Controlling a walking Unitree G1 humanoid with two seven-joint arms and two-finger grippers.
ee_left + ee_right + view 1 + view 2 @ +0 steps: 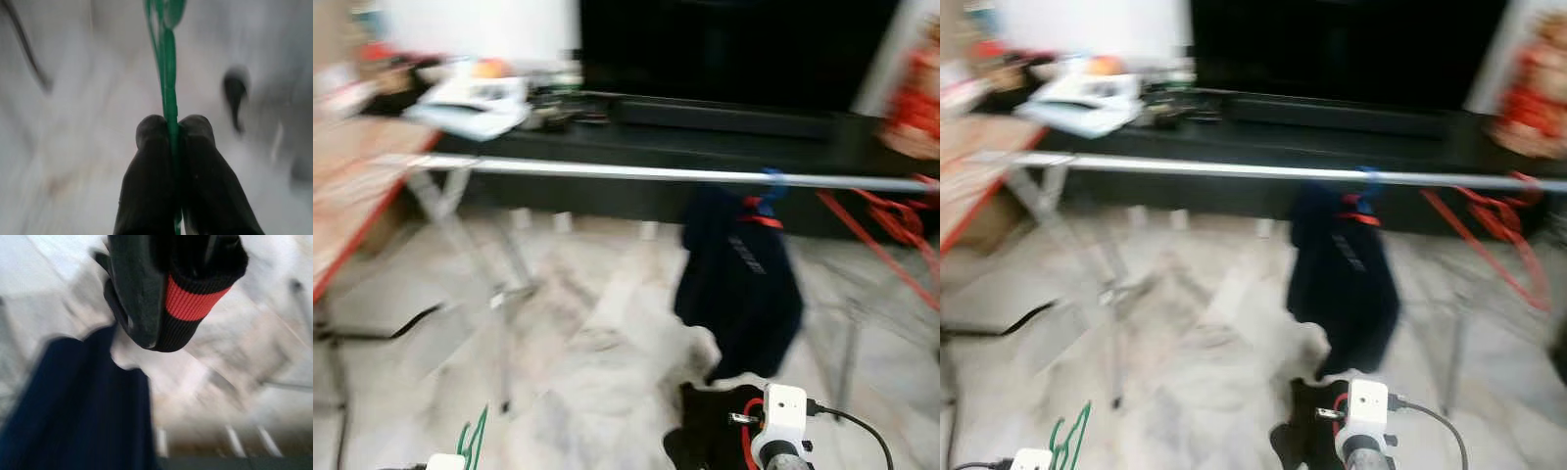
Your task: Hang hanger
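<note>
- Left gripper [172, 128]: its two black fingers [149, 161] are clenched on the thin green plastic hanger [168, 88], which runs straight up between the fingertips.
- Handling, as judged: the hanger looks light, thin and fairly stiff, with a smooth strand that could twist or slide in so narrow a pinch. A hold low on the frame, leaving the hook free, seems the sound one.
- Appearance: bright green, slender rod; its tip rises at the lower edge of the head views [473, 439], low by the robot's left side, well below the rail.
- Right gripper [161, 293]: grasping a black knitted garment with a red band [193, 301]; soft and limp.
- Outward: a long silver metal rail [636, 173] crosses ahead, a dark navy garment [739, 279] already hanging from it over the pale marble floor [568, 323]. Views are blurred.
</note>
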